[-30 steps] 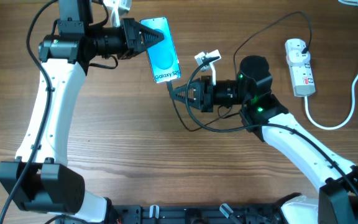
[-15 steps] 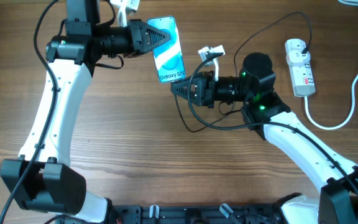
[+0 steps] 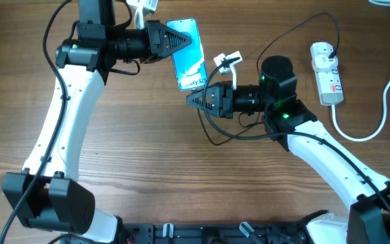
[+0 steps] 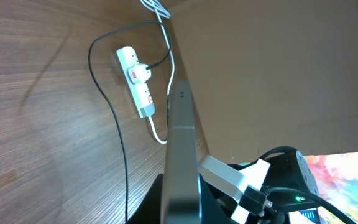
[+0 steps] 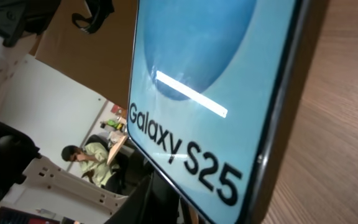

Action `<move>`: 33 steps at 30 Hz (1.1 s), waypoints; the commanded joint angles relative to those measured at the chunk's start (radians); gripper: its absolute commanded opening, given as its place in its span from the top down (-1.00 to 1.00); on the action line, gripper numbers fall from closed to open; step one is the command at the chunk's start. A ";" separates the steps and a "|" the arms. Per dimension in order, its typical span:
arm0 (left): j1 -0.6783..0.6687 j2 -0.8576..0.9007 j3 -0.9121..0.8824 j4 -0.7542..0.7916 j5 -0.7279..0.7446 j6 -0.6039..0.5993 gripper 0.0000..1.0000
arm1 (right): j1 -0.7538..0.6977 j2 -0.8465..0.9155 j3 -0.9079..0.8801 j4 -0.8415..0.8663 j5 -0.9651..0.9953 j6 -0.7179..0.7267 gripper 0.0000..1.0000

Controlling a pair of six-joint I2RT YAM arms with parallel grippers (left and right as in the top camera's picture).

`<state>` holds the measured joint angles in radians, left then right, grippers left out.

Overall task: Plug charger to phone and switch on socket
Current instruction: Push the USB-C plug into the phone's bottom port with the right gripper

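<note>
Left jaws are clamping the upper part of the phone [image 3: 188,57], holding it up off the table [image 3: 147,169] with the lettered end pointing toward the right arm. Right jaws are pinching down to a point just beside that lower edge. They appear to be closing around the connector tip of the charger [image 3: 230,137], though the tip itself is hidden. The black cable is looping away from them across the table and running up to the socket [image 3: 326,73], well apart at the far right, where its other end is already sitting. So step 1 of 2 is in hand: the connector is already in the port. The next move, as I read it, is calling for a short, straight push further into the phone's bottom edge, with the left arm bracing; the socket's red switches are waiting after that.
</note>
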<state>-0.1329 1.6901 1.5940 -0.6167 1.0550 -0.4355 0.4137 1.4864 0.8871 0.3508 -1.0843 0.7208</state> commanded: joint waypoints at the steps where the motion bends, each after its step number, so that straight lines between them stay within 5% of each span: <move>1: 0.000 -0.016 -0.004 0.008 0.025 -0.021 0.92 | 0.002 -0.005 0.021 -0.009 -0.056 -0.010 0.69; 4: 0.000 -0.016 -0.004 0.006 0.025 -0.021 0.92 | 0.002 -0.005 0.021 -0.007 -0.061 0.013 0.91; 15: -0.023 -0.016 -0.004 -0.061 0.097 0.044 0.92 | 0.001 -0.005 0.021 0.115 -0.035 0.102 0.91; 20: -0.048 -0.016 -0.004 -0.166 0.097 0.198 0.92 | -0.001 -0.005 0.022 0.162 -0.031 0.130 0.91; 33: -0.052 -0.016 -0.005 -0.267 0.097 0.253 0.91 | -0.010 -0.005 0.024 0.211 0.003 0.173 0.91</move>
<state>-0.1322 1.6863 1.6218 -0.8005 1.1275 -0.2993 0.4309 1.4883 0.8619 0.4942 -1.2423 0.8967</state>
